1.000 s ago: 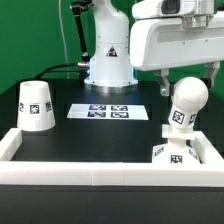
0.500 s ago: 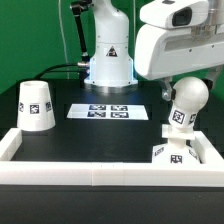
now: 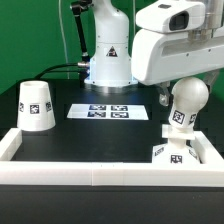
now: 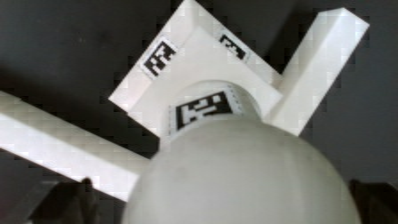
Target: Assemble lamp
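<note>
The round white bulb [image 3: 186,101] stands upright on the small square base [image 3: 177,154] in the front right corner of the white fence. In the wrist view the bulb [image 4: 228,150] fills the middle, with the tagged base [image 4: 185,58] beyond it. My gripper [image 3: 189,91] hangs over the bulb with a dark finger [image 3: 165,94] on either side. In the wrist view the gripper [image 4: 217,206] is open: a gap shows between one finger [image 4: 64,203] and the bulb. The tapered shade [image 3: 34,105] stands apart at the exterior view's left.
The marker board [image 3: 105,111] lies flat on the black table in front of the arm's pedestal [image 3: 108,60]. A low white fence [image 3: 80,170] runs along the front and both sides; its walls [image 4: 322,70] meet in the corner close to the base.
My hand has moved down a little and turned above the bulb. The bulb, base and shade have stayed where they were.
</note>
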Controlling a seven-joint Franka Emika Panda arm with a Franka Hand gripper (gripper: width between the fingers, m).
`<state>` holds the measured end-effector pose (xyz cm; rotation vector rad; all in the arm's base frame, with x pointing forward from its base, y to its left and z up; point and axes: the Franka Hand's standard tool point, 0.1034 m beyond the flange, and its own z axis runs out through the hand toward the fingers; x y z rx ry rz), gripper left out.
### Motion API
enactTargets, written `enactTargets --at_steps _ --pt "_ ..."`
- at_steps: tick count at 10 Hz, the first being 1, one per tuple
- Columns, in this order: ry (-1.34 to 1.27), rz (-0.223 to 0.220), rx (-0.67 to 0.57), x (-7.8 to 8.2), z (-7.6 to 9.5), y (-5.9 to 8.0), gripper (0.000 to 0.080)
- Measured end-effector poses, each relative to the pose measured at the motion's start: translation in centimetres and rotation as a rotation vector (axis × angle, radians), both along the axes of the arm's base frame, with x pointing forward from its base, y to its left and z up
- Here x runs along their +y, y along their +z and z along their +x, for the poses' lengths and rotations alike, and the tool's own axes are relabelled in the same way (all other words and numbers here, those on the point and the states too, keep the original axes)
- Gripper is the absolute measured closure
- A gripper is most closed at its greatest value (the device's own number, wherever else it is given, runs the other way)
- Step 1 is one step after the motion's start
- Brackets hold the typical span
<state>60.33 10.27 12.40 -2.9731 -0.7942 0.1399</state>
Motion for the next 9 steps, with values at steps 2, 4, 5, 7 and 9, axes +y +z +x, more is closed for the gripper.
enactTargets --at_steps 2,4,5,7,9 --pt "0.000 -0.001 0.004 0.7 -0.2 -0.2 0.0101" --pt "0.004 0.000 0.002 0.8 -0.2 -0.3 0.0101" --pt "0.012 0.001 0.003 0.7 -0.2 -0.5 0.0101" --pt "0.025 0.002 0.003 0.4 -0.1 -0.5 0.0222" --pt "0.064 0.010 0.005 -0.7 0.0 -0.5 0.0222"
